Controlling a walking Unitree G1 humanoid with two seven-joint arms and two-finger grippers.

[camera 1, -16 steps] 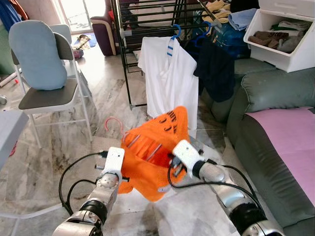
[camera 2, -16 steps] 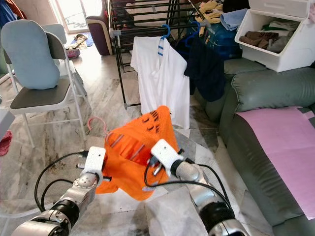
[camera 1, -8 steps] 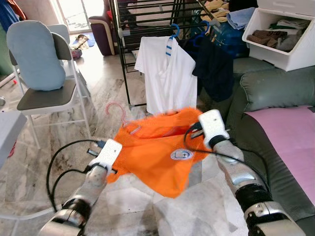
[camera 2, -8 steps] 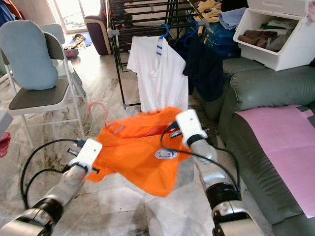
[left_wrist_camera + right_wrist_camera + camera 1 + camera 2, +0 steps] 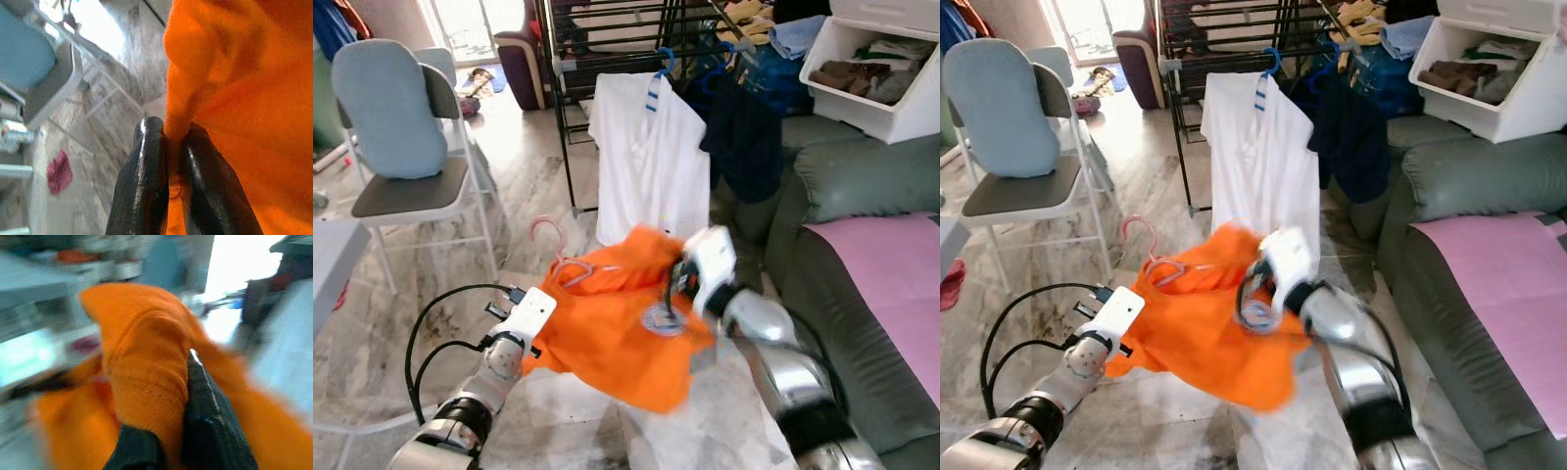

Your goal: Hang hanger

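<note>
An orange shirt (image 5: 617,328) hangs spread between my two grippers, low over the floor. A pink hanger (image 5: 548,240) sits in its collar, hook sticking up on the left. My left gripper (image 5: 540,338) is shut on the shirt's left edge; the left wrist view shows its fingers (image 5: 149,161) pinching orange cloth (image 5: 234,98). My right gripper (image 5: 677,286), blurred by motion, grips the shirt near its round badge. In the right wrist view one black finger (image 5: 203,401) presses against a fold of orange cloth (image 5: 146,362).
A black drying rack (image 5: 607,39) stands ahead, with a white shirt (image 5: 651,157) on a blue hanger and a dark garment (image 5: 739,137) beside it. A folding chair (image 5: 406,186) is at left. At right are a grey sofa (image 5: 862,186) and a white bin (image 5: 881,69).
My right arm has swung back left and up, bunching the shirt that was stretched wide. The left gripper keeps its hold, almost in place. The hanger hook still pokes up at left.
</note>
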